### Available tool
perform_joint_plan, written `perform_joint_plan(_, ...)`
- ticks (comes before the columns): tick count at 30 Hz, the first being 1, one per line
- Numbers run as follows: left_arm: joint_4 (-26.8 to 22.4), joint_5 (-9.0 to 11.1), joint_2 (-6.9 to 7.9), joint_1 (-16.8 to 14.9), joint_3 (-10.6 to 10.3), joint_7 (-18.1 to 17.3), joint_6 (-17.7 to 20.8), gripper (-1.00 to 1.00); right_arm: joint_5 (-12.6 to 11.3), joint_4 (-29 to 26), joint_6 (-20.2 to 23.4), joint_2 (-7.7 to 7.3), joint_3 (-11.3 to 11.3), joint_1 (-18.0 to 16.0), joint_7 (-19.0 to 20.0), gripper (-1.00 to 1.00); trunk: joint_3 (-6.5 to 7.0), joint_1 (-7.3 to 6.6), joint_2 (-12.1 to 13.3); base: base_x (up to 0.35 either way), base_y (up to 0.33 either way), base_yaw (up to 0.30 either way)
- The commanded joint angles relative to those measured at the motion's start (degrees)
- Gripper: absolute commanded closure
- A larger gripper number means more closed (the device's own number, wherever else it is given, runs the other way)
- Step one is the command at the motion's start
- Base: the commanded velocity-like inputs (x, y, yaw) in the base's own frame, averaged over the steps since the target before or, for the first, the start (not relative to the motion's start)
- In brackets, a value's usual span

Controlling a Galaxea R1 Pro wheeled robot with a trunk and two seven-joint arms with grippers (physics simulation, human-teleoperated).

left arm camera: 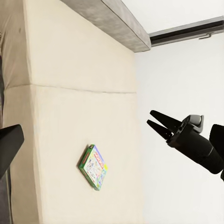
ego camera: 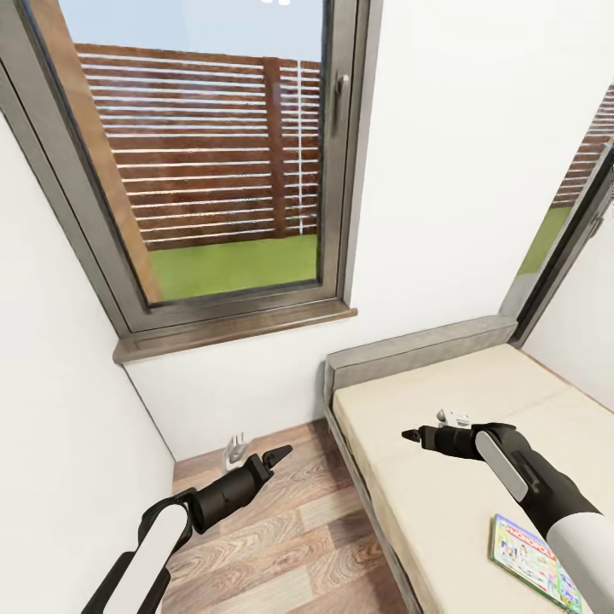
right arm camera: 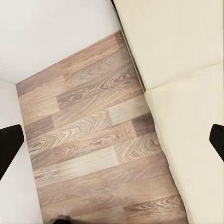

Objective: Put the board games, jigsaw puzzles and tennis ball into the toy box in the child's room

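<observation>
The board game [ego camera: 535,558], a flat box with a green edge and a white printed face, lies flat on the cream mattress of the bed [ego camera: 426,477], close to my right forearm and nearer to me than my right pincer [ego camera: 411,435]; in the left wrist view the same box [left arm camera: 94,166] sits alone on the mattress, well apart from the grey headboard; as I judge it, the task has barely begun at this spot, since this game is not yet picked up and neither pincer carries anything; the second game said to be on the bed, the desk, the toy box, the puzzles and the tennis ball I cannot place from here, so I cannot say how much is already stowed; what is left for me here is at least to reach down to this box, grip it and carry it to the toy box; my right pincer hangs over the mattress with its fingers slightly parted and nothing between them; my left pincer [ego camera: 280,454] hangs over the wood-plank floor [ego camera: 256,546] beside the bed, its tips drawn to a point in the head view, yet whether it is fully closed I cannot tell; as for writing, a red banner along the top edge of the box face looks like "MONOPOLY", though it is small and blurred, and the rest of the print is too fine to read
</observation>
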Motion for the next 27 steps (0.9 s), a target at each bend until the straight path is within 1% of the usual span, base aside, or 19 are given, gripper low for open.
perform_joint_plan(1, 0.0, 0.0, 0.03, 0.0, 0.0, -0.1, 0.1, -1.0, 0.2, 0.0, 0.1, -0.05, 0.1, -0.1, 0.2, -1.0, -0.12, 0.03, -0.1, -0.007, 0.011, -0.071)
perform_joint_plan(8, 0.0, 0.0, 0.03, 0.0, 0.0, 0.0, 0.1, -1.0, 0.2, 0.1, 0.4, 0.01, 0.1, -0.1, 0.2, -1.0, -0.12, 0.03, -0.1, -0.004, 0.006, -0.168)
perform_joint_plan(21, 0.0, 0.2, 0.02, 0.0, 0.3, 0.2, 0.0, -1.0, 0.1, 1.2, 0.6, -0.21, -0.2, -0.7, 0.0, -1.0, -0.12, 0.03, -0.1, -0.001, 0.002, -0.244)
perform_joint_plan(27, -0.9, 0.0, 0.11, -0.1, 0.3, 0.8, 0.1, -1.0, -0.1, 1.5, 0.5, -0.46, -0.3, -0.8, 0.0, -1.0, -0.12, 0.03, -0.1, 0.0, 0.0, -0.13)
